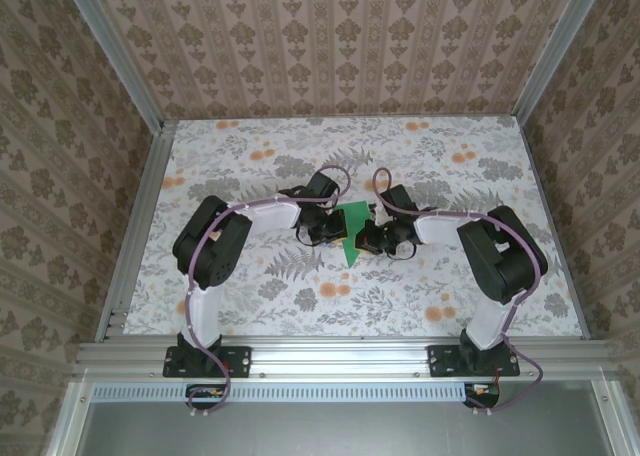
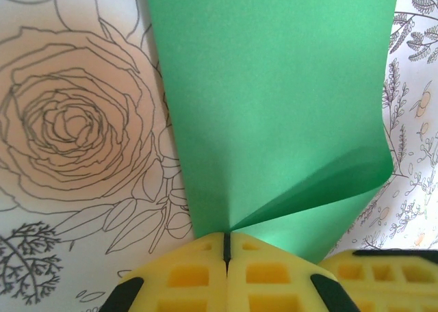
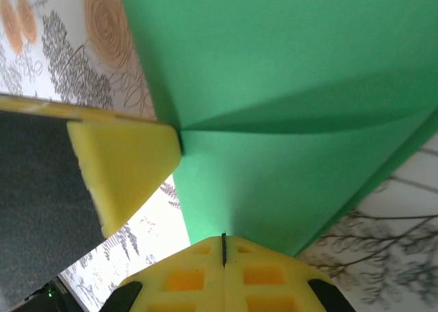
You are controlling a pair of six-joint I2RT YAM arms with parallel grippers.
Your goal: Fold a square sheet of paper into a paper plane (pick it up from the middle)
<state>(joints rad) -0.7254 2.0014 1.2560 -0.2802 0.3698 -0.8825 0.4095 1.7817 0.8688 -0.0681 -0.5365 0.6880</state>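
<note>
Seen from above, the left gripper (image 1: pixel 338 234) and right gripper (image 1: pixel 366 240) meet at mid-table over the floral tabletop (image 1: pixel 250 286). The green paper (image 1: pixel 352 238) lies between them, tapering toward the near edge, though how far it is folded is hard to judge here. At the left wrist, yellow fingers (image 2: pixel 185 278) pressed together pinch the paper's edge, with a crease fanning away from the grip and a flap bending over at right. At the right wrist, that claw's fingers (image 3: pixel 267 281), likewise closed, nip the paper below a fold, with the other arm's yellow finger (image 3: pixel 126 165) just left.
</note>
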